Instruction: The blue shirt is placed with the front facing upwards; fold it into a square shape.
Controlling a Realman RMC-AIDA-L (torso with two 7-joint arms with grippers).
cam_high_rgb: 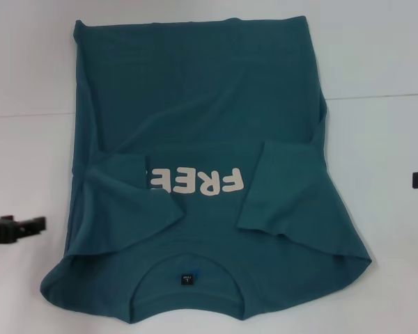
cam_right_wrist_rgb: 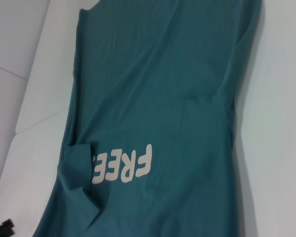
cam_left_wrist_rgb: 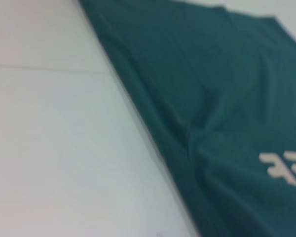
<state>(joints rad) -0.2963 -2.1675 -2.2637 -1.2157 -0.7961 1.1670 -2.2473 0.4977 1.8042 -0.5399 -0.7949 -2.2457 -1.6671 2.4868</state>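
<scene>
Blue shirt (cam_high_rgb: 195, 104), white "FREE" print (cam_high_rgb: 195, 181)

The place looks like a lab or test bench rather than a home; the whole view is one plain white table (cam_high_rgb: 376, 62) with a faint seam running from 9 o'clock to 3 o'clock across it; nothing domestic shows, no walls, furniture or clutter; the only thing laid out is a single shirt (cam_high_rgb: 195, 90) spread flat at the centre; black robot hardware pokes in at the 9 and 3 o'clock edges.
</scene>
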